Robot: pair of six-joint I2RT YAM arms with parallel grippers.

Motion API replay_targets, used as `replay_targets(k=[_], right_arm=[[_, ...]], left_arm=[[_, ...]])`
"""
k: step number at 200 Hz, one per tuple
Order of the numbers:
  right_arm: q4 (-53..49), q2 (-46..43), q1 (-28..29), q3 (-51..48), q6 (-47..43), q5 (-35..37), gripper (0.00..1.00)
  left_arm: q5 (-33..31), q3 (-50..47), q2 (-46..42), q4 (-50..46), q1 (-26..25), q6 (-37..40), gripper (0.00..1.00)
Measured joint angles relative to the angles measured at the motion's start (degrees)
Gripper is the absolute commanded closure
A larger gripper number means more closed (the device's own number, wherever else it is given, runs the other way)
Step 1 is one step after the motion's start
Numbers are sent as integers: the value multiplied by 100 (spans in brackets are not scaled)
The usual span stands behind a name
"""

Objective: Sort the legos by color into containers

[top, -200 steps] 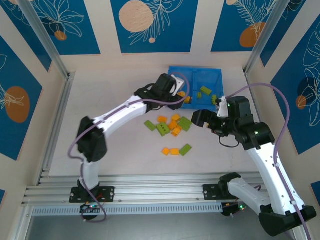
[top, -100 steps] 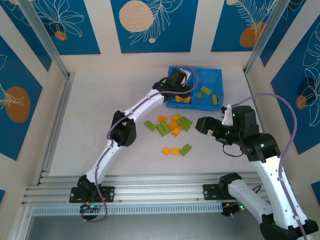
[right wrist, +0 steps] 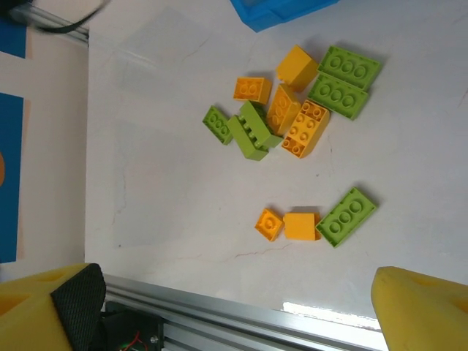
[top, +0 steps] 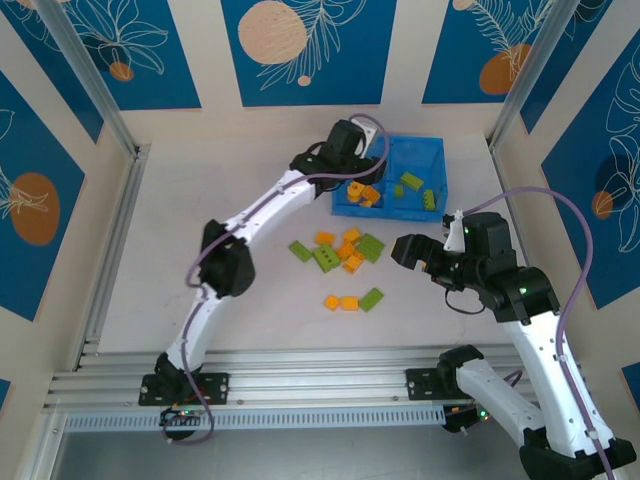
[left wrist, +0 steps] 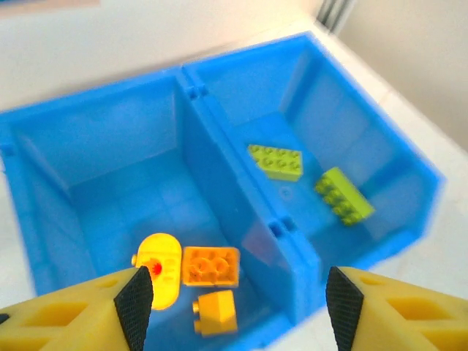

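**Left gripper over the tray, jaws apart and empty**

The tray [top: 428, 146] sat at the far right of the table [top: 240, 170], with a strip of bare top between it and the right wall [top: 520, 200]. The left gripper [left wrist: 239, 307] hung above the tray's near edge, its jaws spread with nothing between them. Below it the left bin [left wrist: 102, 153] held three orange legos [left wrist: 210, 265]. The right bin [left wrist: 322, 131], across the divider, held two green ones [left wrist: 276, 161].

The right gripper [right wrist: 234, 300] hovered well back from the front rail [top: 300, 385], spread wide and holding nothing. Loose legos lay on the table ahead of it, a tight mixed cluster [right wrist: 292, 117] just short of the tray and a row of three [right wrist: 314, 219] nearer the rail. The left arm [top: 270, 205] stretched slantwise to the tray, passing left of the cluster. The table's left half lay open.
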Motion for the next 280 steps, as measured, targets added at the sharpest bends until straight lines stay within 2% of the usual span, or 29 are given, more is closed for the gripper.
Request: replay_targets(k=[21, 55, 76, 96, 130, 154, 206, 233, 280], right_arm=[[28, 85, 0, -138, 7, 81, 9], [214, 632, 125, -435, 31, 173, 9], [352, 1128, 354, -671, 201, 358, 9], [433, 1569, 715, -879, 586, 647, 9], [748, 2514, 1239, -1119, 1300, 811, 9], [1040, 3265, 1397, -1213, 1720, 782, 12], [1250, 4603, 1561, -1005, 2131, 898, 27], [1250, 4955, 1596, -957, 2214, 1010, 41], [1158, 4861, 1644, -1032, 2358, 1257, 66]], left_arm=[[212, -1888, -1884, 564, -92, 170, 34], [612, -4164, -4542, 1482, -439, 951, 31], [811, -5403, -5733, 1742, -708, 1668, 26], [1084, -6387, -6467, 1593, -874, 2406, 14], [1381, -7390, -7173, 931, -1064, 3375, 0], [1513, -7578, -7379, 498, -1180, 3842, 0], [1729, -7840, -7503, 199, -1226, 4494, 0], [1770, -7844, -7418, 214, -1235, 4597, 0], [1845, -7855, -7278, 236, -1244, 4594, 0]])
